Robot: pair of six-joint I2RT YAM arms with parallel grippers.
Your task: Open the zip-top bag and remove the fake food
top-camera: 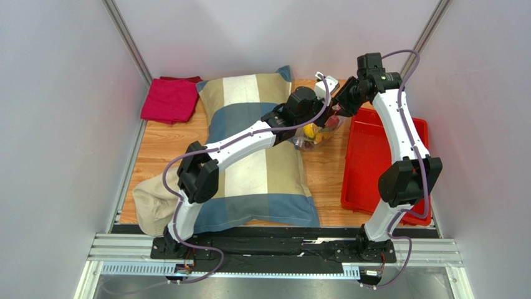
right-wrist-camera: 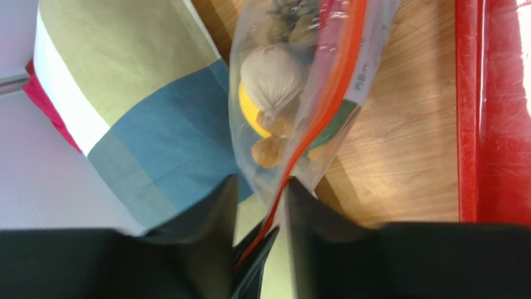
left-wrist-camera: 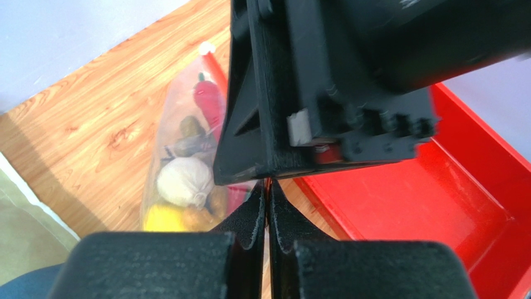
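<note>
Zip-top bag (right-wrist-camera: 349, 56) | right gripper (right-wrist-camera: 262, 187) open around zip strip (right-wrist-camera: 327, 106) | left gripper (left-wrist-camera: 268, 193) fingers pressed together, hold unclear | risk: film slips, fake food (right-wrist-camera: 271, 78) spills

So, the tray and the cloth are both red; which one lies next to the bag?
The red tray, rigid with a raised rim, just right of the zip-top bag. The red cloth lies in the far left corner, beyond the pillow.

Bright even light; wrist views blur close up, glare on red tray (right-wrist-camera: 498, 93).
</note>
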